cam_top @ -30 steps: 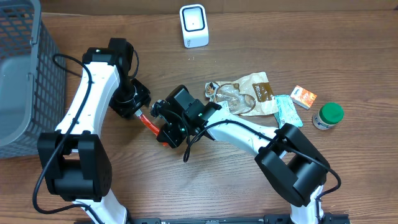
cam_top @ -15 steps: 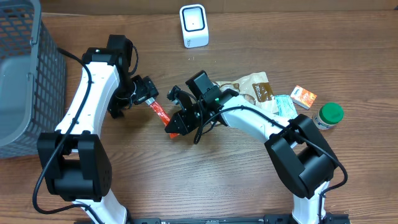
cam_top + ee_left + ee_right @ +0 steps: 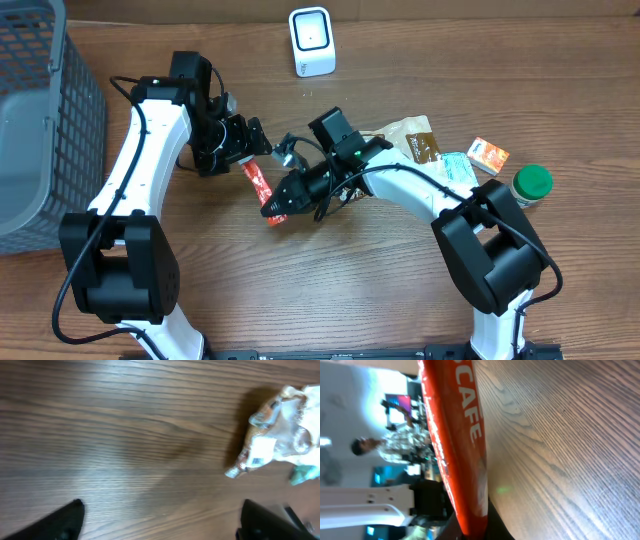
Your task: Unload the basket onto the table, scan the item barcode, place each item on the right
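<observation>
While the right pincer (image 3: 277, 205) stays clamped on the slim, glossy red plastic sachet (image 3: 257, 182) above the wood-grain worktop (image 3: 400, 290), the left pincer (image 3: 254, 140) has let go, gaping wide just beside it.

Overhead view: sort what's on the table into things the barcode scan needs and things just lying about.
For the job:
- red Nescafe sachet, pinched in the right gripper
- white scanner
- left gripper, open, empty

Lying about:
- grey basket
- snack bags
- teal packet
- orange box
- green-lidded jar
</observation>
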